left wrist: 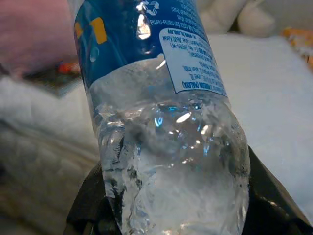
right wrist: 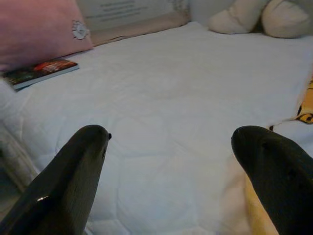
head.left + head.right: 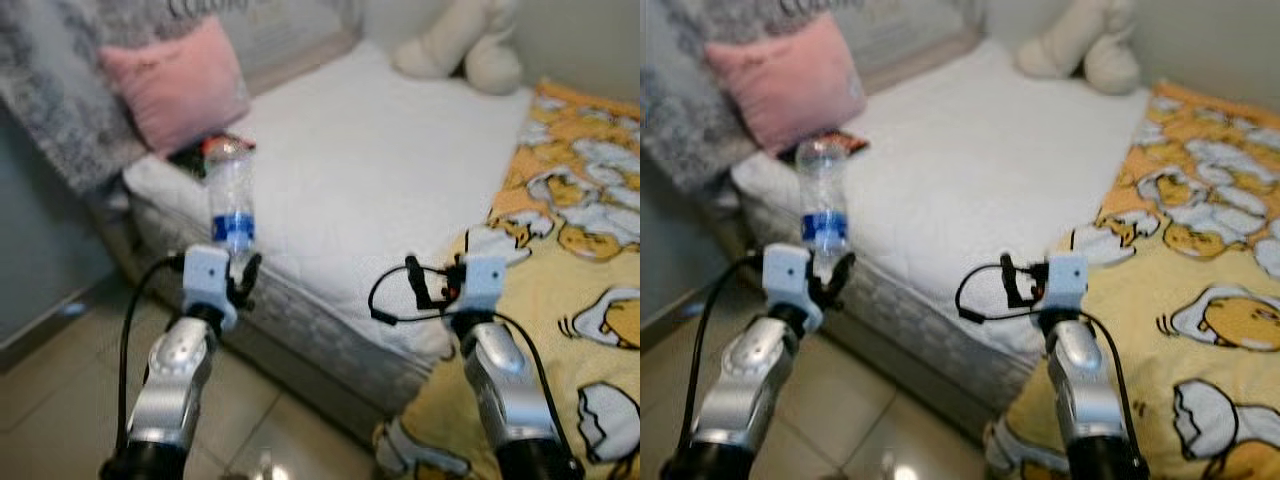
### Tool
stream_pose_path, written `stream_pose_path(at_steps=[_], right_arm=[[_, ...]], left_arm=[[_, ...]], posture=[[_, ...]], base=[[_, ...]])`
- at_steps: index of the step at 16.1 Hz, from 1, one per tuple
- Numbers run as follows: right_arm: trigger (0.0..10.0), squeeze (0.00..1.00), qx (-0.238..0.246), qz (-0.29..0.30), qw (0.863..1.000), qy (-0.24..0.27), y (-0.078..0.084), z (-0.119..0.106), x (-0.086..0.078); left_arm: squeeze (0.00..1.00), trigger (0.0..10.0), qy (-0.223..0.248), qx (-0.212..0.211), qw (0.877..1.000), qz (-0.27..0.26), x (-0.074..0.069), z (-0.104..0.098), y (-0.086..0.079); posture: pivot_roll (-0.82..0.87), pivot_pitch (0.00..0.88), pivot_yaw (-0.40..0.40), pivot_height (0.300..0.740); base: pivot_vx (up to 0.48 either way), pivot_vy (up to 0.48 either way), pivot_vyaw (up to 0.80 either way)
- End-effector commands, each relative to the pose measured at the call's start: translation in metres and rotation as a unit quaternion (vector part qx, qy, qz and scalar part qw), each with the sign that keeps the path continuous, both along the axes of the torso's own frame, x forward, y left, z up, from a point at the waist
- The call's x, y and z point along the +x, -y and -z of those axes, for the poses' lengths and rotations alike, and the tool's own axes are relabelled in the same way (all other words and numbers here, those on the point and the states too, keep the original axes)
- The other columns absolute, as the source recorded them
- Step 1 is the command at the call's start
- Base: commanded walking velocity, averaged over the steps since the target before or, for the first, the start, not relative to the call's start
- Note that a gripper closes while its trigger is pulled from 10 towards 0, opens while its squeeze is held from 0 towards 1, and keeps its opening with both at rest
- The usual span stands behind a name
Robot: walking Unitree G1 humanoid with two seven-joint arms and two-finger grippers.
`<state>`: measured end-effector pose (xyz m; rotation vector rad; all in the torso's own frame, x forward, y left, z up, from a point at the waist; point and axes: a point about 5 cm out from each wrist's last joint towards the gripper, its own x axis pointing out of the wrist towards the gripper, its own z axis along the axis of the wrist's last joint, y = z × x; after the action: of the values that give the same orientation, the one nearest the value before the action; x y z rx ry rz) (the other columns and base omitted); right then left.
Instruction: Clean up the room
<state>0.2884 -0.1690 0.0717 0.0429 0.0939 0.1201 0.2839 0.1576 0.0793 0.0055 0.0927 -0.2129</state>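
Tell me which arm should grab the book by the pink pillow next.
Right, probably. The right gripper is open and faces the mattress, with the book in view. The left gripper is shut on the water bottle, so it is occupied.

Clear blue-labelled bottle (image 3: 232, 205) upside down; seemingly empty; left claw (image 3: 238, 278) holds it.
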Motion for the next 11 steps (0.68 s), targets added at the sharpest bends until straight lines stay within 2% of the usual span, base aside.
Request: stream_pose_path(at_steps=[1,4,7,8,11], right_arm=[[10.0,0.35,-0.003,0.018,1.0,-0.003,0.011,0.0,-0.002],[10.0,0.35,-0.004,0.027,1.0,-0.002,0.014,0.002,-0.006],[10.0,0.37,-0.002,0.031,1.0,-0.005,0.013,0.005,-0.007],[10.0,0.38,-0.003,0.031,1.0,-0.003,0.013,0.004,-0.007],[10.0,0.4,-0.006,0.03,1.0,0.0,0.014,0.003,-0.008]], left_arm=[[0.0,0.0,-0.011,-0.008,1.0,0.022,-0.002,0.004,0.011],[0.0,0.0,-0.004,-0.008,1.0,0.025,-0.002,0.002,0.009],[0.0,0.0,0.003,0.005,0.999,0.041,0.003,-0.002,0.015],[0.0,10.0,0.011,0.013,0.999,0.041,0.005,-0.005,0.018],[0.0,10.0,0.015,0.0,0.999,0.029,0.012,-0.008,0.019]], posture=[[-0.04,0.0,-0.023,0.74],[-0.04,0.0,-0.009,0.74],[-0.06,0.0,0.006,0.74],[-0.06,0.0,0.01,0.74],[-0.08,0.0,0.007,0.74]], base=[[0.0,0.0,0.64],[0.0,0.0,0.63],[0.0,0.0,0.63],[0.0,0.0,0.63],[0.0,0.0,0.63]])
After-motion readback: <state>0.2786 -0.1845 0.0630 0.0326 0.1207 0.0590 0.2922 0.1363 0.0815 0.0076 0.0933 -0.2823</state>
